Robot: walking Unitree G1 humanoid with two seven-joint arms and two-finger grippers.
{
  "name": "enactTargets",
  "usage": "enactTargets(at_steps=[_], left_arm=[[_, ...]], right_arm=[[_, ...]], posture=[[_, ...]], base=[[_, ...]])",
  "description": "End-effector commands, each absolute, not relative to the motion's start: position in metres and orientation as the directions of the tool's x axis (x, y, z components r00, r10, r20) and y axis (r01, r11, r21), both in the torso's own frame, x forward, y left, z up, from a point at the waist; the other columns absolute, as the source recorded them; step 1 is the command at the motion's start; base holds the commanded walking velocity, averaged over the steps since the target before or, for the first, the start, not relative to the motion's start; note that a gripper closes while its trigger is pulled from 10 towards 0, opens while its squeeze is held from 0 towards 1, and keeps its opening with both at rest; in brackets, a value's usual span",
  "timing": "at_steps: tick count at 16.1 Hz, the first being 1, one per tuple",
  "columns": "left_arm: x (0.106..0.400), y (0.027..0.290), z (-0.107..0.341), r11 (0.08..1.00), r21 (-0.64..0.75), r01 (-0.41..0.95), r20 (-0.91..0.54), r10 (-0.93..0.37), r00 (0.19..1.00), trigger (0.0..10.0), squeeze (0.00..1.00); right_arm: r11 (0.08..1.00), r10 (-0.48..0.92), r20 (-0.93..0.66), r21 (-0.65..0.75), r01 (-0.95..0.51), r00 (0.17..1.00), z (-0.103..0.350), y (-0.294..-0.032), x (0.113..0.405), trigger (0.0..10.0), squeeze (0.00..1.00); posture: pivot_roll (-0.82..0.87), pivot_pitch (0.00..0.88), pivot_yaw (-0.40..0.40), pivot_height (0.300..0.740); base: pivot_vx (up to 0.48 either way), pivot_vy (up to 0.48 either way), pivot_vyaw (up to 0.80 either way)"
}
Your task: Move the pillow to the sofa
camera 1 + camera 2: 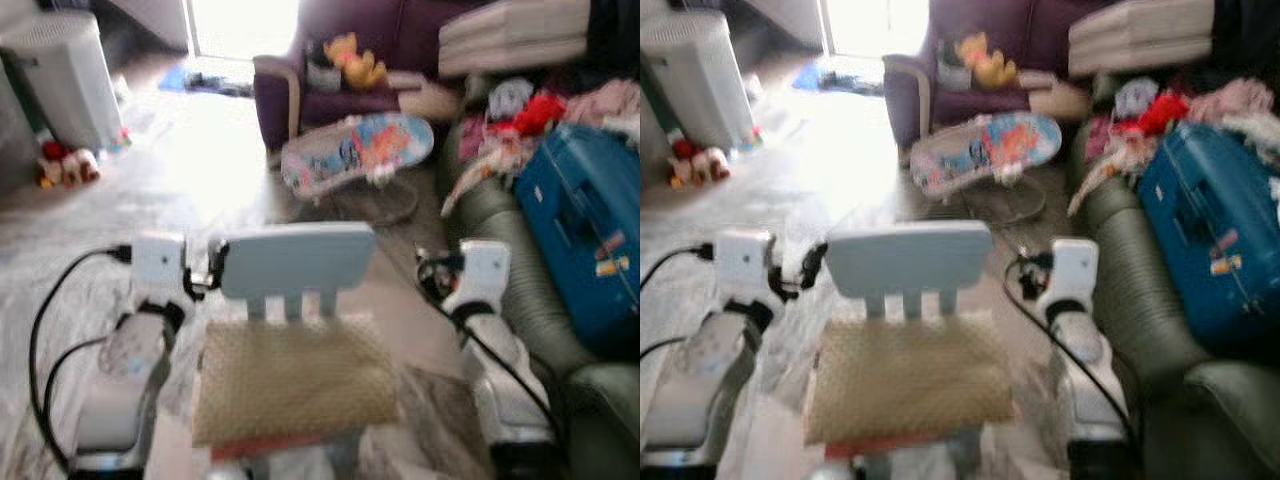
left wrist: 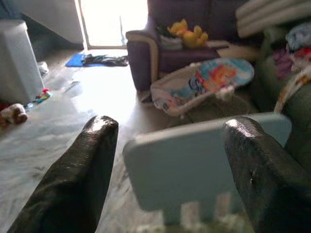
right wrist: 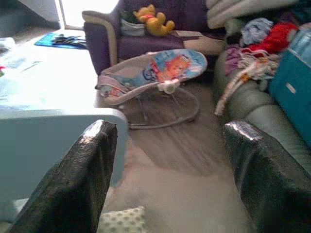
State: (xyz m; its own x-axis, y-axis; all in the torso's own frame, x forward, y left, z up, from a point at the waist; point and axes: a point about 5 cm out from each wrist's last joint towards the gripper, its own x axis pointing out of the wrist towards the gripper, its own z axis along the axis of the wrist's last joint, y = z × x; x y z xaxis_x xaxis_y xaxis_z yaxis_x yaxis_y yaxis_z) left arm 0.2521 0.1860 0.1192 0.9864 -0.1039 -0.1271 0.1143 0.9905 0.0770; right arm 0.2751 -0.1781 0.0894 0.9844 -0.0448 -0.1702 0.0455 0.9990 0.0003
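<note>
A tan, dotted pillow [image 1: 295,380] lies flat on the seat of a small pale blue chair [image 1: 298,258] right in front of me. My left gripper [image 1: 208,268] hangs open beside the left end of the chair's backrest, and its wrist view has the backrest [image 2: 194,160] between its fingers [image 2: 80,179]. My right gripper [image 1: 436,272] is open to the right of the chair, apart from it, above bare floor [image 3: 180,160]. A green sofa [image 1: 515,290] runs along the right. A purple sofa [image 1: 345,70] stands at the back.
A blue suitcase [image 1: 585,220] and heaped clothes [image 1: 530,110] cover the green sofa. A baby bouncer [image 1: 360,150] sits on the floor beyond the chair. A yellow plush toy [image 1: 352,62] is on the purple sofa. A white laundry hamper stands at far left.
</note>
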Motion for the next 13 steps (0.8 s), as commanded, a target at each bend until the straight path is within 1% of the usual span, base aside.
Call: enactTargets(at_steps=[1,3,6,9,10,13], left_arm=[[0.247,0.195,0.121,0.989,0.111,0.101,-0.128,-0.087,0.988,10.0,0.00],[0.240,0.196,0.120,0.985,0.139,0.101,-0.128,-0.083,0.988,10.0,0.00],[0.234,0.188,0.119,0.982,0.156,0.110,-0.124,-0.091,0.988,10.0,0.00],[0.237,0.186,0.119,0.983,0.145,0.112,-0.124,-0.094,0.988,10.0,0.00],[0.238,0.186,0.119,0.983,0.147,0.111,-0.122,-0.093,0.988,10.0,0.00],[0.245,0.187,0.127,0.970,0.212,0.116,-0.082,-0.101,0.991,10.0,0.00]], right_arm=[[0.999,-0.051,-0.153,0.009,0.053,0.987,0.093,-0.180,0.274,10.0,0.00],[0.999,-0.041,-0.162,0.010,0.043,0.986,0.090,-0.180,0.271,10.0,0.00],[1.000,-0.026,-0.160,0.011,0.028,0.987,0.090,-0.179,0.270,10.0,0.00],[1.000,-0.015,-0.152,0.016,0.018,0.988,0.091,-0.177,0.274,10.0,0.00],[1.000,-0.015,-0.152,0.017,0.017,0.988,0.091,-0.177,0.274,10.0,0.00],[1.000,-0.002,-0.139,0.029,0.006,0.990,0.093,-0.172,0.281,10.0,0.00]], posture=[[0.02,0.000,-0.070,0.740],[0.02,0.000,-0.072,0.740],[0.03,0.000,-0.077,0.735],[0.03,0.000,-0.079,0.700],[0.03,0.000,-0.078,0.695],[0.04,0.000,-0.070,0.655]], base=[[0.000,0.000,0.00],[0.000,0.000,0.00],[0.000,0.000,0.00],[0.000,0.000,0.00],[0.000,0.000,0.00],[0.000,0.000,0.00]])
